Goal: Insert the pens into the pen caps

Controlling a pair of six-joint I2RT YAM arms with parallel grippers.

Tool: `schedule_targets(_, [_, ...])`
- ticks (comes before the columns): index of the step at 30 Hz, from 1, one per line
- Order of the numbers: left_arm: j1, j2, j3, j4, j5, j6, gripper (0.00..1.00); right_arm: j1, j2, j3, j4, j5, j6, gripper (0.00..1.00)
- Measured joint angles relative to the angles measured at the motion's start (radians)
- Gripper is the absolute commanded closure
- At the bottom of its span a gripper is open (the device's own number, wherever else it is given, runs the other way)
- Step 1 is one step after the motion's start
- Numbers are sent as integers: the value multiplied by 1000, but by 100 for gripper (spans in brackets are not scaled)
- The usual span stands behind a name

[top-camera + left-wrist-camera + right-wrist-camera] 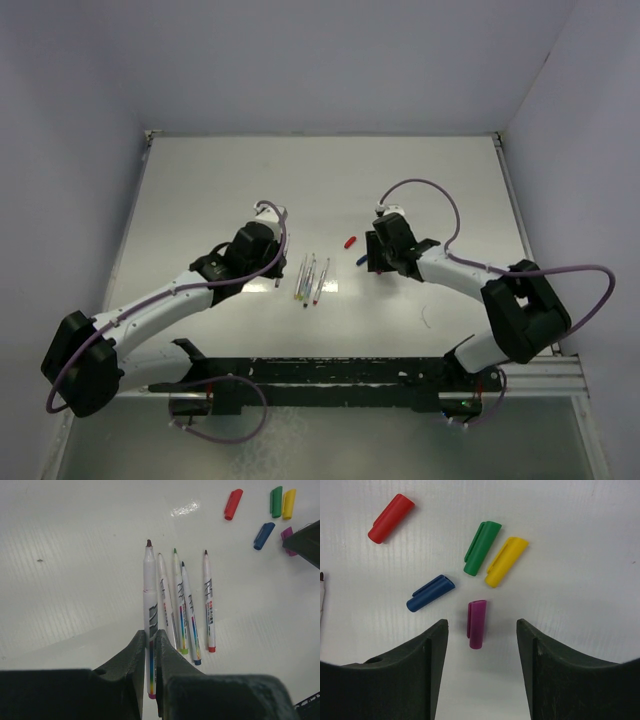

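My left gripper [151,634] is shut on a grey-white pen [149,585] with a purple end, gripped near its rear, dark tip pointing away. Several more pens [190,615] lie side by side on the table just right of it, also in the top view [312,280]. My right gripper [481,625] is open, its jaws straddling the purple cap [476,623] without touching it. The blue cap [430,593], green cap [482,548], yellow cap [506,561] and red cap [391,518] lie loose beyond it.
The white table [300,190] is walled at the left, back and right. The red cap [349,241] lies between the two grippers. The arm bases and a black rail [340,375] line the near edge.
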Motion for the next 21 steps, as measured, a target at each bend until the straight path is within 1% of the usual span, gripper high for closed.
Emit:
schedule_targets(11, [0,11,0,0,0,0,100,13,58,21,-28,4,0,47])
schedule_targets(13, [0,11,0,1,0,0,100,15,59,21,-40,4,1,51])
schedule_targets(21, [0,14,0,2,0,0,100,17,71,29,-42,11,4,52])
